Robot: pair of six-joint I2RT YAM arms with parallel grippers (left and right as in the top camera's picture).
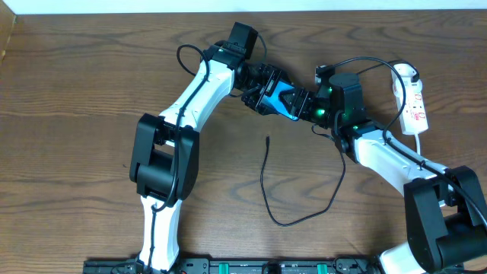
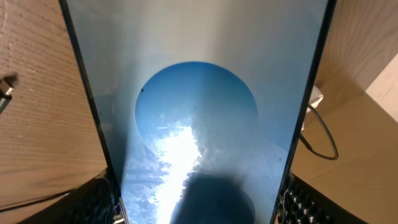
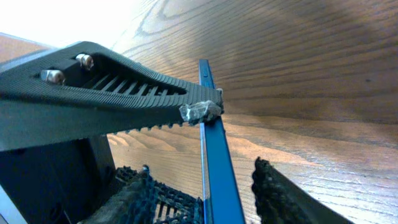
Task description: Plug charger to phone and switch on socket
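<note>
The left claw (image 1: 262, 88) clamps the phone (image 1: 283, 101) by its edges. The right claw (image 1: 303, 105) straddles it partly open, one pad not touching. It should probably close squarely on the phone's faces. The charger (image 1: 266, 183) lies loose on the surface (image 1: 91, 76) nearby.

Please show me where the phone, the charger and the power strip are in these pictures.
phone (image 2: 196, 106): left wrist view, on the round shape in its blue screen.
charger (image 1: 268, 141): overhead view, on its plug tip.
power strip (image 1: 412, 99): overhead view, on the middle of its white body.
</note>
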